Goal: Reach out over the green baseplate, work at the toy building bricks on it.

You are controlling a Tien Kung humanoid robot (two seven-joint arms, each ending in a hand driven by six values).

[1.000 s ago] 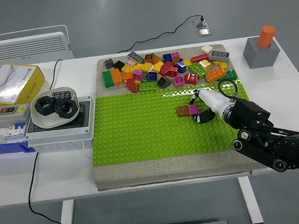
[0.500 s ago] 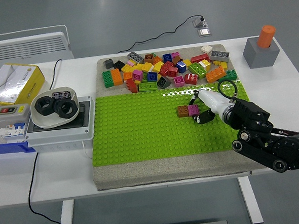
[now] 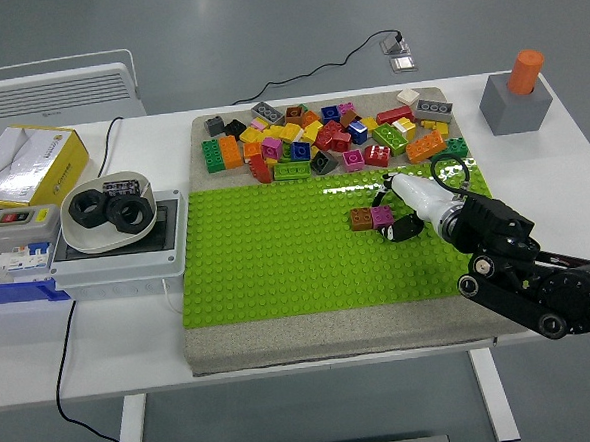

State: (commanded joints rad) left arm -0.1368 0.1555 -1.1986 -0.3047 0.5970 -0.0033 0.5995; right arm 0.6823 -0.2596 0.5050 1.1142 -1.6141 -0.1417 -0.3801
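Moved: right robot hand (image 3: 403,217) shifted only slightly since earlier, staying beside the brown-pink bricks (image 3: 372,216).
Robot hand: fingers curled by those bricks; actual grip cannot be told.
Baseplate (image 3: 278,262): green, mid-counter (image 3: 112,342).
Brick pile (image 3: 330,137): along the baseplate's far edge.
Left arm: unseen.

Green baseplate (image 3: 277,252): studded plastic, glossy, with glare along its far edge; loose bricks (image 3: 330,134): smooth shiny plastic; mat (image 3: 283,344) beneath: rough, matt, grey-beige; table (image 3: 133,361): smooth matt white; right hand (image 3: 414,204): glossy white shell, matt black links.
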